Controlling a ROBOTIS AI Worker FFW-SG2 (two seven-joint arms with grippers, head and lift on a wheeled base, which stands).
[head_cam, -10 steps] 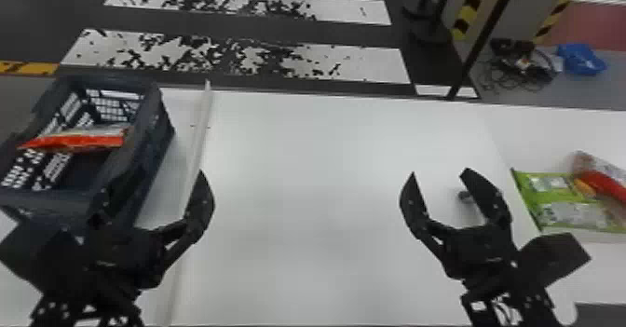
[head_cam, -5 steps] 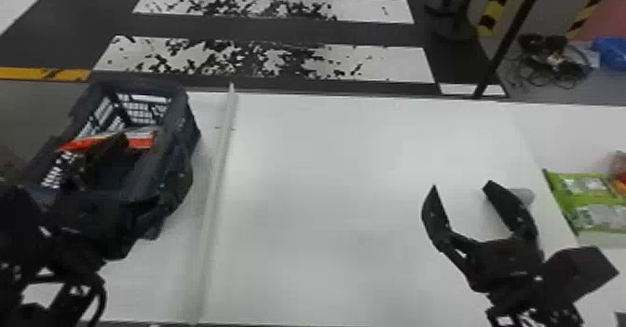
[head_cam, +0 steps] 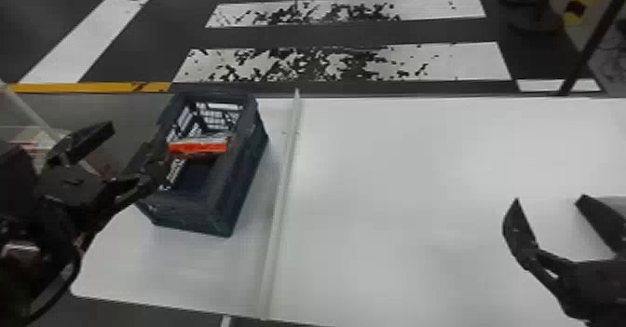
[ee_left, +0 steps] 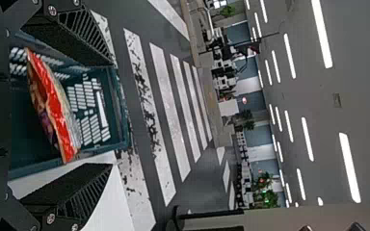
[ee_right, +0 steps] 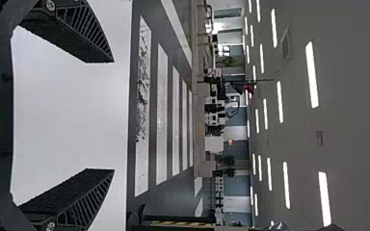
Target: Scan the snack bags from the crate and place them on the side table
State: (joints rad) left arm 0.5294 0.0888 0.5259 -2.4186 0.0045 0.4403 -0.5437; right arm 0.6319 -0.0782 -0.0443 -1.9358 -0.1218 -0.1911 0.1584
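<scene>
Head view: one crate (head_cam: 198, 215) stands on the white surface (head_cam: 419, 209), with one snack bag (head_cam: 198, 148) visible inside. Lifting, scanning and placing this bag apparently remain; completed placements cannot be judged. The left hand (head_cam: 134, 145) is at the crate, the right hand (head_cam: 548, 198) above the surface: two in all. Left wrist view: the left hand is wide open, grasping nothing, the snack bag within the crate. Right wrist view: the right hand is likewise wide open, unladen.
</scene>
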